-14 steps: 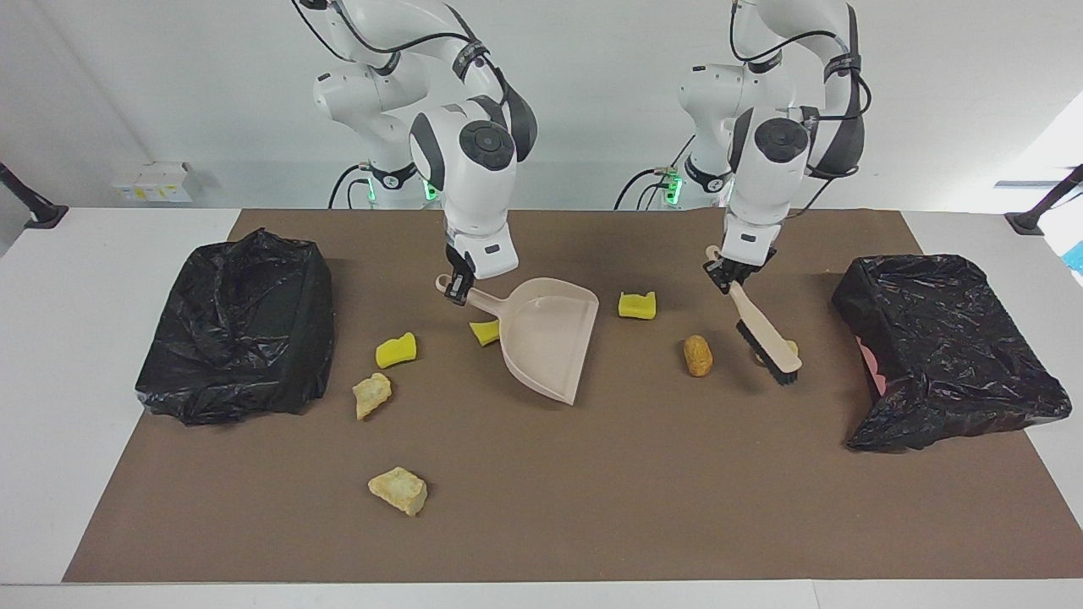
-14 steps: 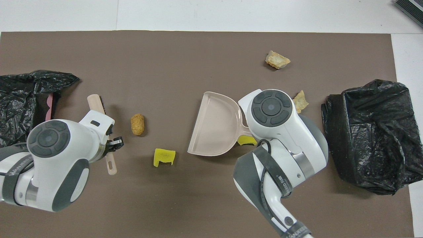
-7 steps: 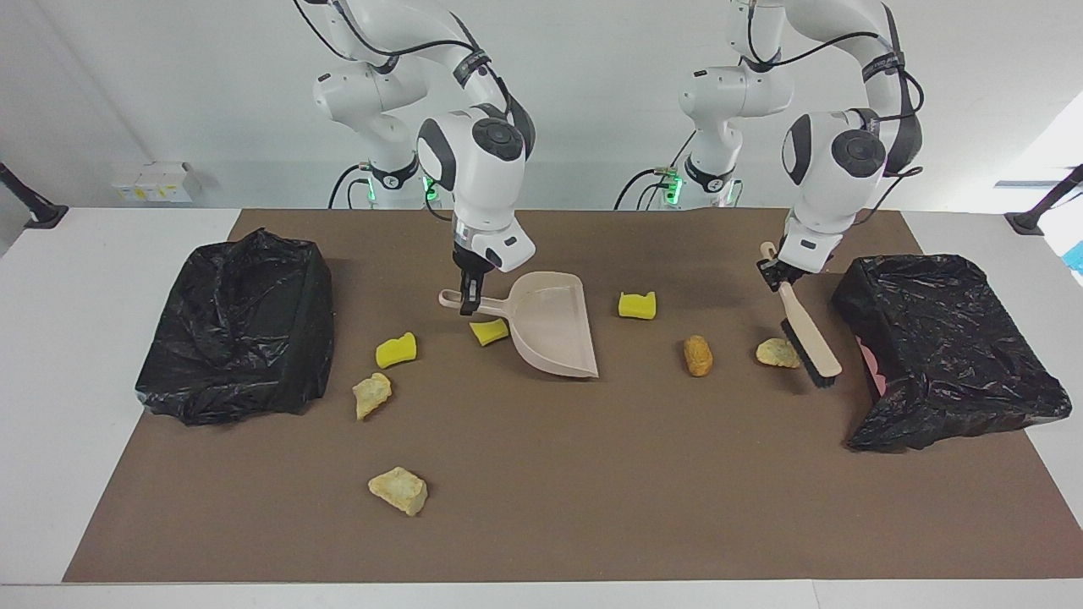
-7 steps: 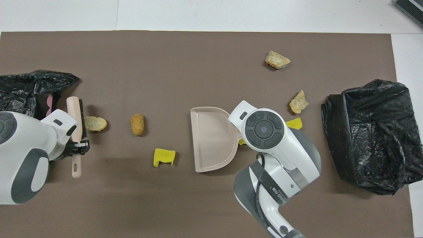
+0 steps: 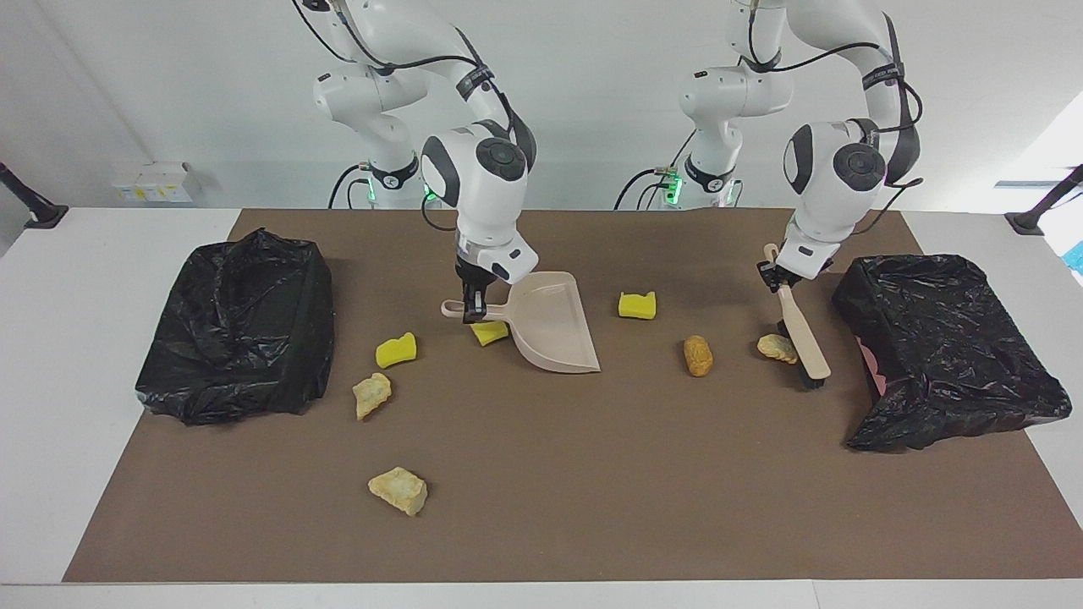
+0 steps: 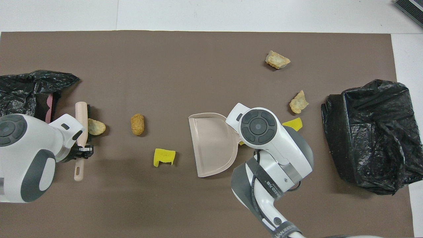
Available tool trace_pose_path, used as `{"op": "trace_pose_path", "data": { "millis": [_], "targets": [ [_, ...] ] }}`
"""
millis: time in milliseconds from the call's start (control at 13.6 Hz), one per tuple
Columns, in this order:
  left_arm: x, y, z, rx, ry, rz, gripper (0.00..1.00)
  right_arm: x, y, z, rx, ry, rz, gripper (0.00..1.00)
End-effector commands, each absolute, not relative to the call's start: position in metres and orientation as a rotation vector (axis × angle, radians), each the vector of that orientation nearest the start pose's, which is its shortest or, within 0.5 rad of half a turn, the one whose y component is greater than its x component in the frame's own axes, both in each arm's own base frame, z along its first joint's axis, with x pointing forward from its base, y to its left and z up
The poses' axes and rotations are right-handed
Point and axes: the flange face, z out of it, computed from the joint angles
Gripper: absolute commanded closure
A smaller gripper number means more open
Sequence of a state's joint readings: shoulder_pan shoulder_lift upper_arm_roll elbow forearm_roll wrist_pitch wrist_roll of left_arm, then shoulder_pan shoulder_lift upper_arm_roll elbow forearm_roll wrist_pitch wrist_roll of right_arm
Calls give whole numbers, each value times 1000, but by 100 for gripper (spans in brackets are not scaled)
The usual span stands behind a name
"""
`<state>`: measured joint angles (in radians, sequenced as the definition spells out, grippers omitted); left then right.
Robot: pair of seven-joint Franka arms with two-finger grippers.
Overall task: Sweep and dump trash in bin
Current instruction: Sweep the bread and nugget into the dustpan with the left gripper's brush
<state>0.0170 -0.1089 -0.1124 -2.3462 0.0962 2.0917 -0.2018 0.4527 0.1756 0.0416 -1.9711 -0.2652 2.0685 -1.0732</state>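
Note:
My right gripper [image 5: 472, 309] is shut on the handle of the beige dustpan [image 5: 554, 331], whose mouth faces the left arm's end. A yellow sponge piece [image 5: 489, 332] lies beside that handle. My left gripper [image 5: 775, 276] is shut on the brush [image 5: 801, 334] handle, and the bristles touch a beige chunk [image 5: 774, 347]. Between brush and dustpan lie a brown lump [image 5: 697, 355] and a yellow sponge piece [image 5: 636, 304]. Toward the right arm's end lie another yellow piece [image 5: 396, 349] and two beige chunks [image 5: 371, 395] [image 5: 398, 491]. In the overhead view the dustpan [image 6: 213, 143] and brush [image 6: 81, 115] show.
A black-bagged bin [image 5: 948, 347] stands at the left arm's end of the brown mat, close beside the brush. A second black-bagged bin [image 5: 237, 326] stands at the right arm's end. White table surrounds the mat.
The left gripper carried the brush toward the left arm's end, uncovering a beige chunk, then brought the bristles against it. The right gripper turned the dustpan so its mouth faces the brush.

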Motion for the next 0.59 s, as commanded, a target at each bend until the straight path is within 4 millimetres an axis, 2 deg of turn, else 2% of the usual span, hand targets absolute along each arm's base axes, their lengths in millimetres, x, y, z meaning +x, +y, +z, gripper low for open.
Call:
{"op": "trace_pose_path", "data": {
  "millis": [0,147,367,514],
  "targets": [
    [462,-81,359,-3049,-48,191,100,522,265,377,1961,2197,-199,100],
    [455,-118,358,-3049,-70,182,100,523,260,376,2018,2175,-203,100],
    [439,-178,343,-3071,24,213,100,523,259,376,2031,2171,-205,100],
    [420,-218,344,-3109,30,237,100,523,259,375,2034,2168,-205,100]
  ]
}}
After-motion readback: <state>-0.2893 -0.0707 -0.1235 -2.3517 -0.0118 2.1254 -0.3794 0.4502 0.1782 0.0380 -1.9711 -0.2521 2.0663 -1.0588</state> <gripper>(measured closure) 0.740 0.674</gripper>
